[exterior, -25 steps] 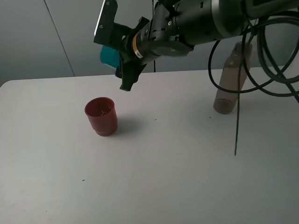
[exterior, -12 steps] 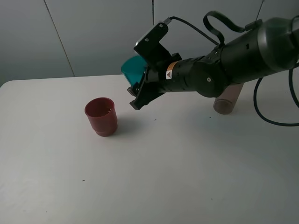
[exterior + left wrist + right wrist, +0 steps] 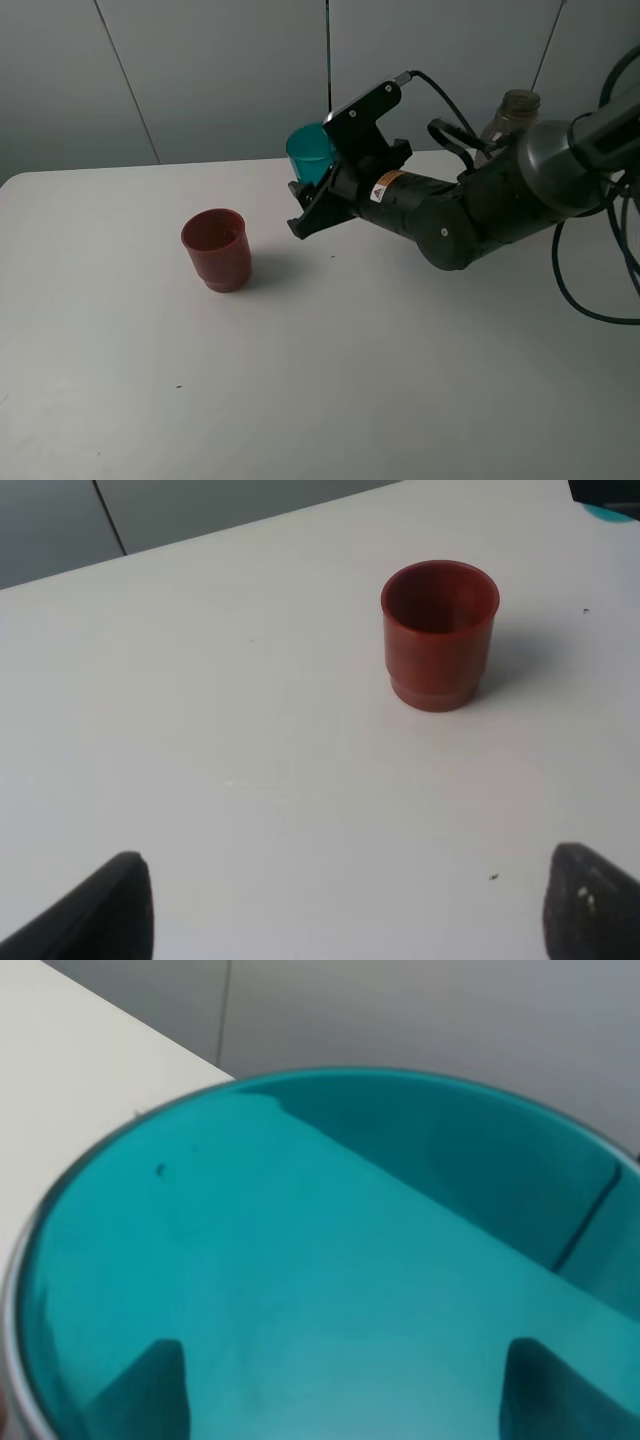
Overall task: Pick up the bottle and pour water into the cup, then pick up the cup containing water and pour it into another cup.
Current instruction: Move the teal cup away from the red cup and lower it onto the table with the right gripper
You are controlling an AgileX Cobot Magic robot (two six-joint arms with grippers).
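- The right gripper [image 3: 312,185] has its jaws clamped on the teal cup [image 3: 311,151] and holds it up off the white bench [image 3: 320,380].
- The teal cup sits almost upright, with its open top up.
- In the right wrist view the teal cup [image 3: 320,1290] fills nearly the whole picture, and two dark fingers [image 3: 150,1390] show through its wall.
- The red cup [image 3: 216,248] stands upright on the bench, to the left of the teal cup and a bit nearer. They do not touch.
- The bottle [image 3: 508,112] stands far right, mostly hidden behind the right arm [image 3: 470,205].
- The left gripper [image 3: 340,920] hangs over the bench near the red cup [image 3: 438,632], jaws wide apart, holding nothing.
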